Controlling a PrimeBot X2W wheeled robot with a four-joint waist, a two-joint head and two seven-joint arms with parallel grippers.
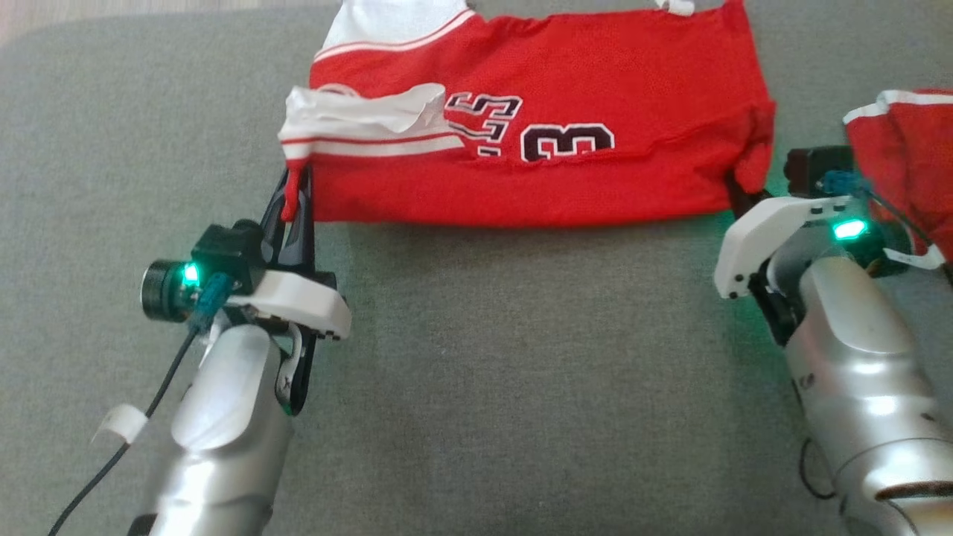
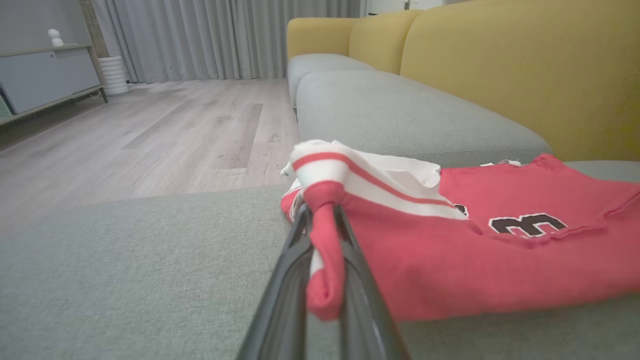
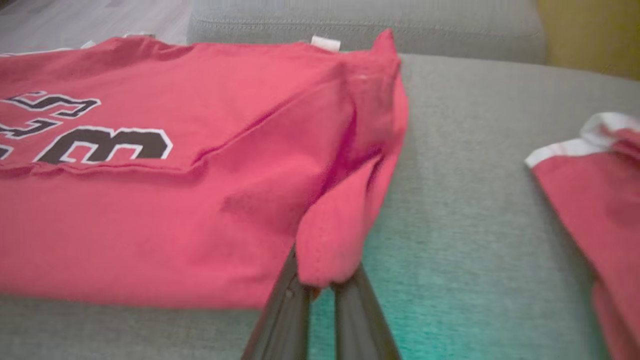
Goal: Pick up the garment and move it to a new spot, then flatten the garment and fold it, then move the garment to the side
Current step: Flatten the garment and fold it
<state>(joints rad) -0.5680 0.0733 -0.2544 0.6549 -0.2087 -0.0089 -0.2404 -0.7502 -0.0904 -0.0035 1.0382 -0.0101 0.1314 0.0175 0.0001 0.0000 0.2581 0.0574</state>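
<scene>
On the sofa (image 1: 484,372), left tool (image 2: 322,220) and right tool (image 3: 320,285) each clamp a garment (image 1: 595,97) corner

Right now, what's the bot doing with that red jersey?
The folded red mesh jersey with black numbers lies on the grey fabric sofa cushion. The left gripper is shut on its near left corner, by the white striped trim; the right gripper is shut on its near right corner. Another red and white garment lies apart, further right.
</scene>
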